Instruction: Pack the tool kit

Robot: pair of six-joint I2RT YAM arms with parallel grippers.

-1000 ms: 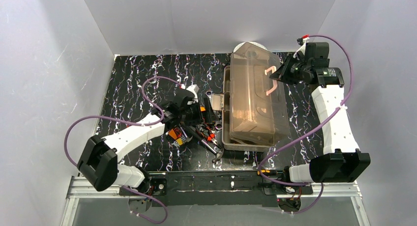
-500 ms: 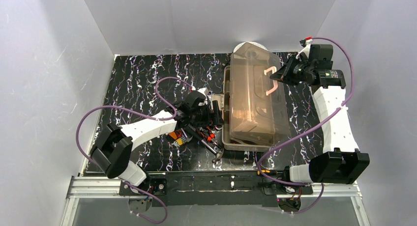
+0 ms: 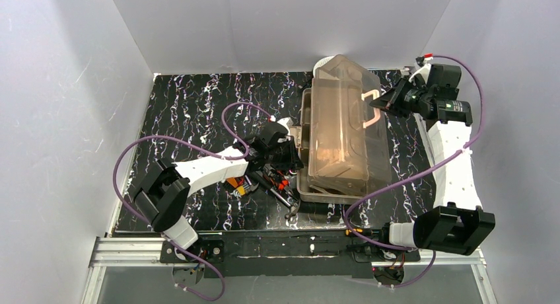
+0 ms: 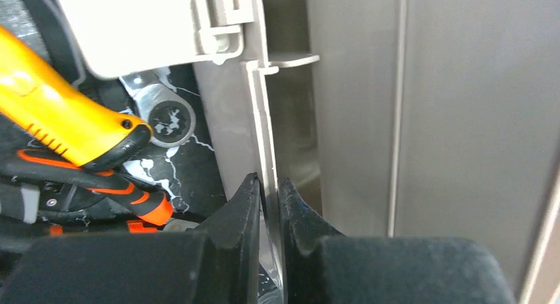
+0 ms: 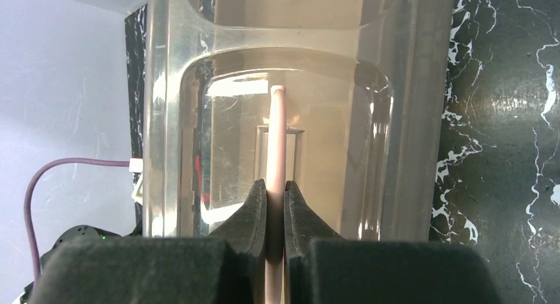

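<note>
The smoky-brown toolbox (image 3: 330,197) stands right of centre, its translucent lid (image 3: 338,129) raised and tilted. My right gripper (image 3: 381,106) is shut on the lid's cream handle (image 3: 370,96). The right wrist view shows the handle (image 5: 278,132) pinched between the right gripper (image 5: 275,188) fingers. My left gripper (image 3: 295,157) is shut on the box's left wall; in the left wrist view that thin rim (image 4: 263,125) runs between the closed left gripper (image 4: 269,185) fingers. Loose hand tools (image 3: 271,182) lie in a heap left of the box, among them an orange-handled tool (image 4: 59,115), a ring wrench (image 4: 170,119) and orange-black grips (image 4: 105,188).
A round white spool (image 3: 322,63) peeks out behind the box's far end. A metal tool head (image 3: 291,209) lies near the box's front left corner. The box's cream latch (image 4: 145,26) hangs over the tools. White walls close in the black marbled tabletop (image 3: 198,106).
My left arm has swung right from the tool heap to the box, and its gripper has closed on the box's left wall. My right gripper has drawn the lid handle a little to the right.
</note>
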